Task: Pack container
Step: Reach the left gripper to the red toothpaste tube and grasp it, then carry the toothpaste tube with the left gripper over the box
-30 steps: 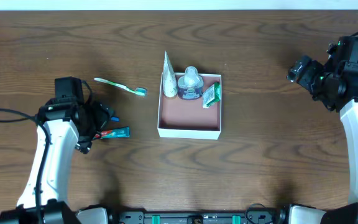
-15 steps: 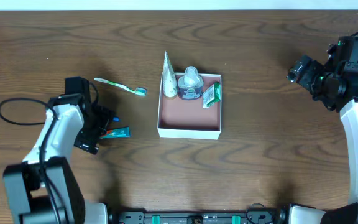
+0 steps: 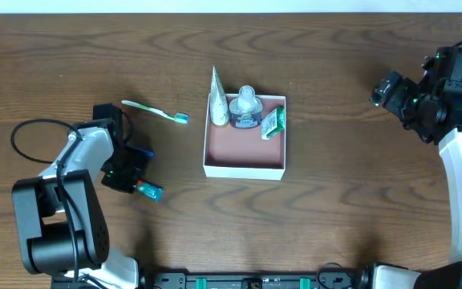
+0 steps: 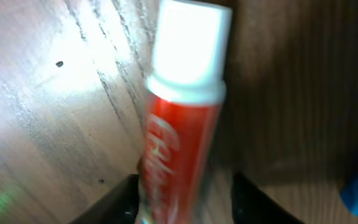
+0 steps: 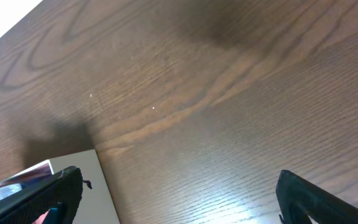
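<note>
Woodgrain, dark brown with some glare, covers the whole surface (image 3: 335,201); of the room we see only a pale strip (image 3: 231,6) past its far edge. At the left, the left fingers (image 4: 120,202) are closing around a red toothpaste tube (image 4: 182,143) with a white cap, low against the wood. A green toothbrush (image 3: 155,111) lies just beyond them. The container (image 3: 243,169) sits between the two sets of fingers, well apart from both, with toiletries (image 3: 245,106) along its far wall. The right fingers (image 5: 55,190) stand spread wide above the wood.
</note>
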You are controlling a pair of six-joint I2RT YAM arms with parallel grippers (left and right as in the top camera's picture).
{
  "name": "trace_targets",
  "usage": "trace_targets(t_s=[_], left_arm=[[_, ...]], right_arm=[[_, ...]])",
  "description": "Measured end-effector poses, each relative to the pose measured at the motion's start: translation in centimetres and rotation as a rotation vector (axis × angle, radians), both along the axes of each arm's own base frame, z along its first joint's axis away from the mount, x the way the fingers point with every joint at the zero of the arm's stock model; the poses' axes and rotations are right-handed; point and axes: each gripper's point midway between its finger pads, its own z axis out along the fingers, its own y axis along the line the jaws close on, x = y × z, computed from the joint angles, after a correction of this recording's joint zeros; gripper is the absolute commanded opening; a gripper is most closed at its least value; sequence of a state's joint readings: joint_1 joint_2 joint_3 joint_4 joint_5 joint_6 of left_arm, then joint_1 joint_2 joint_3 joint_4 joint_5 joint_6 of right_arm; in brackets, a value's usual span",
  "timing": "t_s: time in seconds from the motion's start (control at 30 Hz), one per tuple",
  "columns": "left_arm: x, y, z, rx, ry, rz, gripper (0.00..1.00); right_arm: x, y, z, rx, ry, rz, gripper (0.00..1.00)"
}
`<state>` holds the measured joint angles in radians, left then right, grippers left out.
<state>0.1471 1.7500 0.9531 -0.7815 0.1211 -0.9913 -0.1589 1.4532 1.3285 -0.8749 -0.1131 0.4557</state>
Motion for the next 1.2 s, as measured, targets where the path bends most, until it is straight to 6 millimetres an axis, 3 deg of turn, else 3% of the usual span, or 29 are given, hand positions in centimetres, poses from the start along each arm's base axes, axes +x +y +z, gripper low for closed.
trace_targets(t_s=[0.2, 0.57, 0.8, 0.97, 1.2], left_arm=[[0.4, 0.1, -0.1, 0.002, -0.02, -0.032, 0.23], [0.7, 0.1, -0.1, -0.011, -0.044, -0.183, 0.22], [1.0, -1.2, 0.5, -0.086, -0.089, -0.316, 0.23], [1.4, -1.7, 3.8, -0.111, -0.151, -0.413, 0.23], [3.0, -1.9, 11.5, -0.047, -0.349, -0.539, 0.23]], right_arm=[[0.0, 0.0, 0.0, 0.0, 0.0, 0.0, 0.99], [0.0, 0.0, 0.0, 0.0, 0.0, 0.0, 0.99], [0.0, 0.0, 0.0, 0.0, 0.0, 0.0, 0.99], [0.0, 0.0, 0.0, 0.0, 0.0, 0.0, 0.99], [0.0, 0.0, 0.0, 0.0, 0.0, 0.0, 0.99]])
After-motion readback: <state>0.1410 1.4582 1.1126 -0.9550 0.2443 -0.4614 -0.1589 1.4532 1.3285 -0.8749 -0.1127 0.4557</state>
